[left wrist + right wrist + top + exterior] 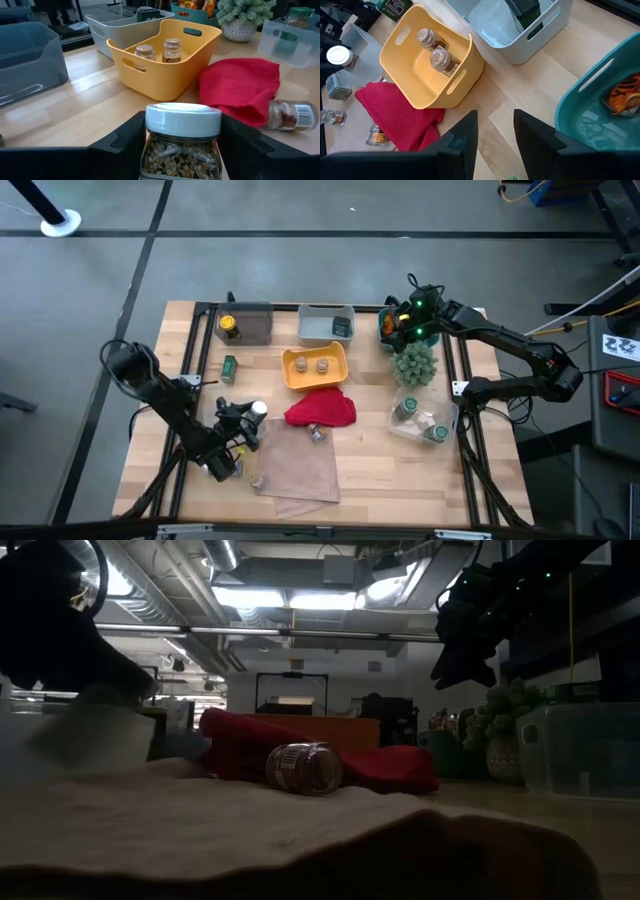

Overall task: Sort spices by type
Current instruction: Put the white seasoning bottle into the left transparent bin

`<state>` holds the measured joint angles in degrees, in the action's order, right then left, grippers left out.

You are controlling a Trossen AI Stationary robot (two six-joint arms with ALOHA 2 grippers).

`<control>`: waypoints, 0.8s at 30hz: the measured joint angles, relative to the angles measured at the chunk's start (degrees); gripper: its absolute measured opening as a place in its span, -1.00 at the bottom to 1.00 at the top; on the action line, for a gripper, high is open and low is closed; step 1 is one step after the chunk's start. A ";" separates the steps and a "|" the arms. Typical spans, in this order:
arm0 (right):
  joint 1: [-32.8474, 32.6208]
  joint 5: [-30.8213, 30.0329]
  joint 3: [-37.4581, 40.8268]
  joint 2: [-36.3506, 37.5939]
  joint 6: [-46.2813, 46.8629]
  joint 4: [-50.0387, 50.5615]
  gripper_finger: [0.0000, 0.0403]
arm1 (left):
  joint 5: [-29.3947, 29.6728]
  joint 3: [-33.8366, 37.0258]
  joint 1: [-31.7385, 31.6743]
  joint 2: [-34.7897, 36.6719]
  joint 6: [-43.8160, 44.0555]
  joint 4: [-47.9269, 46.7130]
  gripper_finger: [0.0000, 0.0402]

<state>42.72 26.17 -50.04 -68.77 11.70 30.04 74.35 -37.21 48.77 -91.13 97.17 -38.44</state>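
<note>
My left gripper (250, 418) stands at the table's near left, shut on a clear spice jar with a white cap (182, 142) that holds a mixed seasoning. Ahead of it a yellow bin (165, 75) holds two tan-topped pots (172, 49). A silver-capped jar (317, 434) lies on its side at the near edge of the red cloth (320, 410). My right gripper (495, 135) hangs open at the far right, with nothing between its fingers, over bare table between the yellow bin and a teal bin (600, 115) of orange sachets. My left gripper pinches the jar's white cap between its two fingers (120, 145), one on each side. The fingers come nearly level from the table's near left. The jar stands upright in the hold; its bottom is out of view.
A dark grey bin (247, 323) holds a yellow-capped bottle. A pale bin (326, 323) holds a dark tin. A clear bin (425, 418) holds green-lidded jars. A fuzzy plant (414, 365), a tan cloth (298, 470), a green tin (229, 366) and a small pot (257, 481) are also here.
</note>
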 joint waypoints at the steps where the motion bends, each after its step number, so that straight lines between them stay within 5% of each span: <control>1: 0.00 0.00 0.00 0.00 0.00 -0.03 -0.37 | 0.01 0.00 -0.10 -0.29 -0.09 0.00 -0.03; 24: -0.02 -0.46 0.00 0.00 0.00 -0.24 -0.37 | 8.80 0.11 -8.12 -7.78 0.07 0.13 -0.03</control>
<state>42.70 25.71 -50.04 -68.77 11.70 29.80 83.14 -37.10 40.65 -98.92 97.24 -38.30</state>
